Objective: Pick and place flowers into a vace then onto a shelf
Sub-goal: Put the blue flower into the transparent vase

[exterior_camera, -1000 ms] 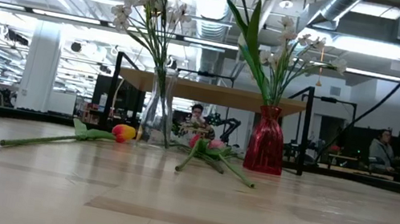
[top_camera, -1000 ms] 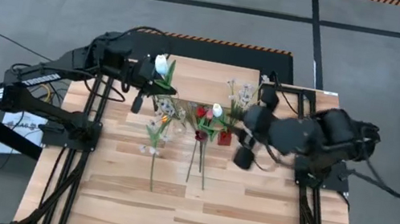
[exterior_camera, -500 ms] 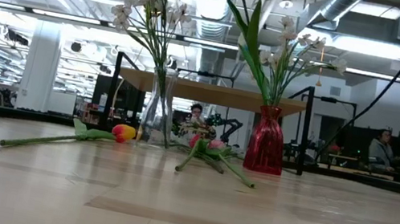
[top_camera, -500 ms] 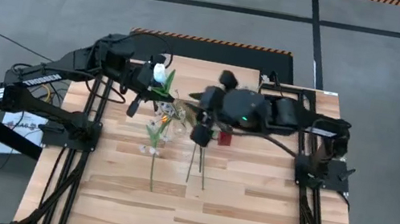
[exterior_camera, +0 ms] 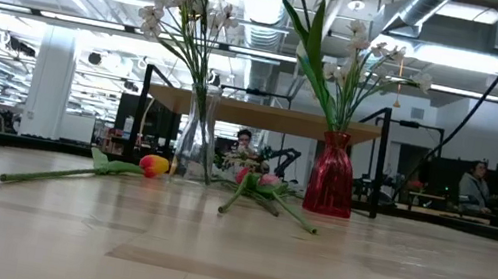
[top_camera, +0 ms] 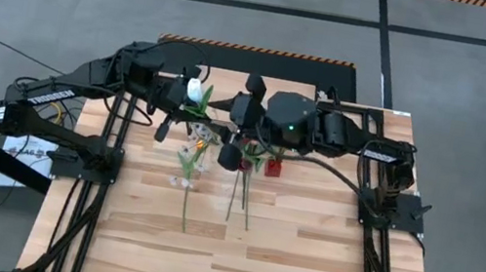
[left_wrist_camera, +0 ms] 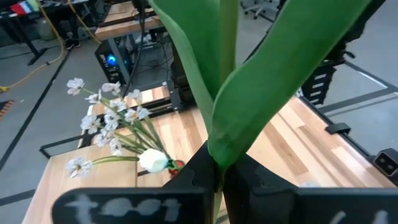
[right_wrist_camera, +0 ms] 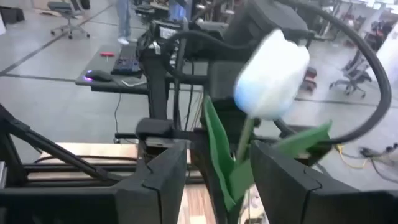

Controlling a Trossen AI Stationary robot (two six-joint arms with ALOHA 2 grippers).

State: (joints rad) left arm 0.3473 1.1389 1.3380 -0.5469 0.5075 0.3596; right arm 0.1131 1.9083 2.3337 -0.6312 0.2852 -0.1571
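White tulip (top_camera: pixel 195 86) is held clamped in the left end effector (top_camera: pixel 192 98) above the table's (top_camera: pixel 301 264) far edge, and the right end effector (right_wrist_camera: pixel 214 177), fingers apart just short of its stem, is best closed squarely below the bloom.

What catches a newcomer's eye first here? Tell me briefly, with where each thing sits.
The white tulip, held up over the table's far left part by the shut left gripper, with the right gripper reaching across, its fingers open just short of the stem. Next, the red vase and the clear vase of blossoms standing mid-table before the shelf, with loose tulips lying on the wood.
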